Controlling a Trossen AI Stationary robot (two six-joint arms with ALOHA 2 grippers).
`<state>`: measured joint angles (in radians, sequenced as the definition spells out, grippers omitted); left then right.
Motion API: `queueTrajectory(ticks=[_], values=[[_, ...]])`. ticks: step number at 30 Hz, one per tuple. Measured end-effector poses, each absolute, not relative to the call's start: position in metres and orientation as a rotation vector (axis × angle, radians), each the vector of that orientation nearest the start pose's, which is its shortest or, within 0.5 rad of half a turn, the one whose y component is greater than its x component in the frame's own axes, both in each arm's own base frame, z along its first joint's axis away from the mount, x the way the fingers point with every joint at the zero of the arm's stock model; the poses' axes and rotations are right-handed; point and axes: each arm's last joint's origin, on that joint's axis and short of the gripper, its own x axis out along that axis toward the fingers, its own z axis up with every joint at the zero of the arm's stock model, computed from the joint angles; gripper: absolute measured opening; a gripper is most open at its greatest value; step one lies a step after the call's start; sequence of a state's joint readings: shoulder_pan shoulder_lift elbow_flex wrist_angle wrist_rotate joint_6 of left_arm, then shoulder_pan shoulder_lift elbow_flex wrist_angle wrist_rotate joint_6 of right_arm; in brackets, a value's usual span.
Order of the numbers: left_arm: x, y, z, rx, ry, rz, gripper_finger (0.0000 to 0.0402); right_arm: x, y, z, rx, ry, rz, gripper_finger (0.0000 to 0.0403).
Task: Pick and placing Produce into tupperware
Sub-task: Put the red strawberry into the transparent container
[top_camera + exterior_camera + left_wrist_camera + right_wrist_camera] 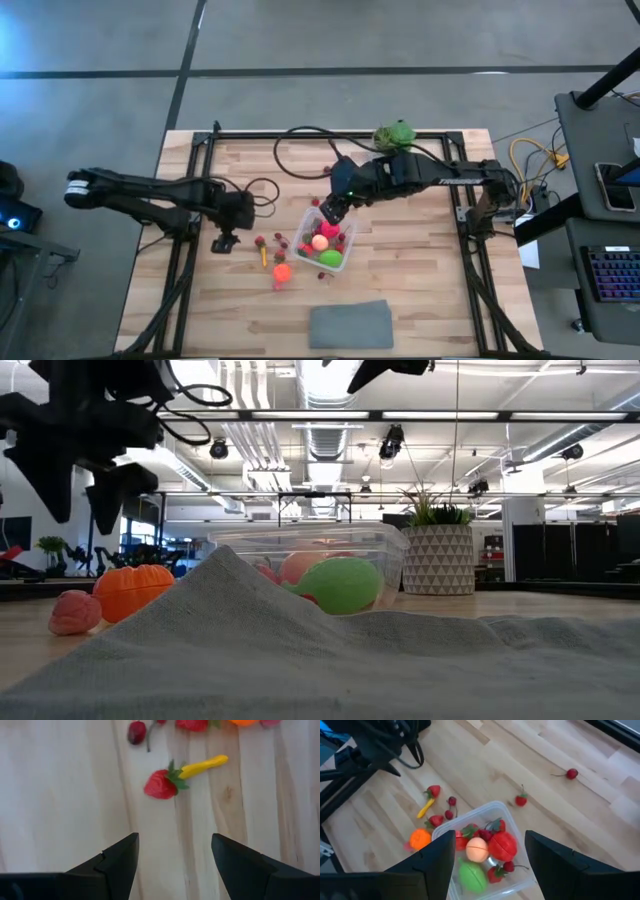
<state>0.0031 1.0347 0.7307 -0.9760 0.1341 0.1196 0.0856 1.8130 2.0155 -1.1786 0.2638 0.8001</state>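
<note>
A pale wooden worktop [420, 290] stands on a grey concrete floor [90, 90]. Behind it, a large hall with white ceiling ducts [330, 435] and strip lights [400, 415].

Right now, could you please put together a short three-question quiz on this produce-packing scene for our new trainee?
1. True or false: the tupperware already holds produce.
2. Which gripper hangs over the tupperware? A) left gripper B) right gripper
3. Fill in: in the left wrist view, the strawberry lies against a yellow piece on the bare ____.

Key:
1. True; a green piece and a peach piece lie inside.
2. B
3. table
</note>
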Motion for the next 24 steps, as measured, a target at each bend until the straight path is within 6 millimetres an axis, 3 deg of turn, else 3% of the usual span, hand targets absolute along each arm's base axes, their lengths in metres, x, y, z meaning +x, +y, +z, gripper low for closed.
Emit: queueTrajectory(ticks=[10, 20, 24], values=[[0.186, -0.008, 0.202, 0.063, 1.392, -0.18, 0.0235, 0.364, 0.024, 0.386, 0.538, 0.846, -0.526, 0.0231], [0.219, -0.008, 0.183, -0.124, 1.403, -0.004, 0.0235, 0.36, 0.024, 0.384, 0.523, 0.896, -0.543, 0.0231], [0.223, -0.012, 0.181, -0.031, 1.38, -0.085, 0.0235, 0.357, 0.024, 0.382, 0.518, 0.925, -0.557, 0.0231]])
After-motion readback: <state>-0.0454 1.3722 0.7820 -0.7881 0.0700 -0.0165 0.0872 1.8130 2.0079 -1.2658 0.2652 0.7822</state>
